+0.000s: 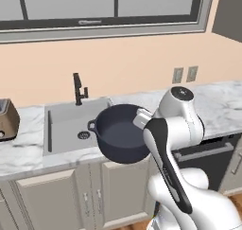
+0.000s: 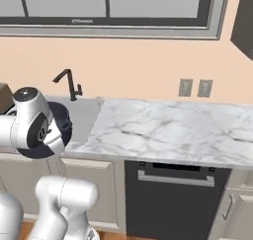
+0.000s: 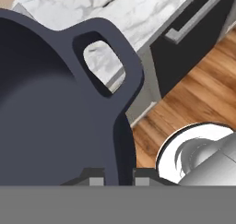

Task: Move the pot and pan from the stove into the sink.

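The pincer [image 3: 119, 176] pinches the rim of the pot [image 1: 122, 133], one fingertip on each side of the wall, carrying it tilted in the air over the counter's front edge. The sink [image 1: 66, 121] lies just beyond it. Judging by this, the pot is mid-transfer; next it needs levelling, advancing over the basin and lowering.

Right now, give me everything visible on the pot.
The pot is deep, round, dark blue-grey with a matte look, no lid, and nothing shows inside it. Two small loop handles: one faces the sink, the other shows up close in the hand view. It is held tilted in the air at the counter's front edge, by the sink's right side. The gripper clamps its wall, a finger on each side.
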Controlling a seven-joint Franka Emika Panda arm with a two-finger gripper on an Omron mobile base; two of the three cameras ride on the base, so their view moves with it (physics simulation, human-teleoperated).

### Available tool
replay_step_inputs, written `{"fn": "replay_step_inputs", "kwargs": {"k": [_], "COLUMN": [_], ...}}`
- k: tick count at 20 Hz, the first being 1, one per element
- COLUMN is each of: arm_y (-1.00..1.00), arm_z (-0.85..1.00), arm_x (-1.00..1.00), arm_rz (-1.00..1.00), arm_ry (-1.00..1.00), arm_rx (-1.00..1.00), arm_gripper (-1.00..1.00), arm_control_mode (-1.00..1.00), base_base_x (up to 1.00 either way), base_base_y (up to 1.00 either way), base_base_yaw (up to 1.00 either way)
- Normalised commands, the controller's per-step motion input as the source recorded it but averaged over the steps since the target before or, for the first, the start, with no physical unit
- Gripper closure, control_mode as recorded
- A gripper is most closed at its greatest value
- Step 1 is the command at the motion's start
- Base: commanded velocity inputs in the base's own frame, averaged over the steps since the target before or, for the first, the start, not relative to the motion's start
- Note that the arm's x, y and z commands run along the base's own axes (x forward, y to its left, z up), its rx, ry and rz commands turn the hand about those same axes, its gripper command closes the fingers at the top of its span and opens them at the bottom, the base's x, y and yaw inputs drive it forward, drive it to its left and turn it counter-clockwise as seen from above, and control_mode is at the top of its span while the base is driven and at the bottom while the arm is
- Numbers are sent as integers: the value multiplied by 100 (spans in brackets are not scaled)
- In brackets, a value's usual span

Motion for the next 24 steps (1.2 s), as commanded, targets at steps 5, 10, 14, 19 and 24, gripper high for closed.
{"fn": "replay_step_inputs", "kwargs": {"k": [5,10,14,19,24], "arm_y": [0,0,0,7,12], "arm_z": [0,0,0,-1,-6], "arm_x": [0,0,0,28,34], "arm_rz": [0,0,0,0,-2], "arm_ry": [0,0,0,-3,0], "arm_rx": [0,0,0,2,2], "arm_gripper": [100,100,100,100,100], "arm_control_mode": [100,100,-100,-100,-100], "base_base_x": [66,41,3,0,0], "base_base_y": [7,4,0,0,0], "base_base_yaw": [0,0,0,0,0]}}
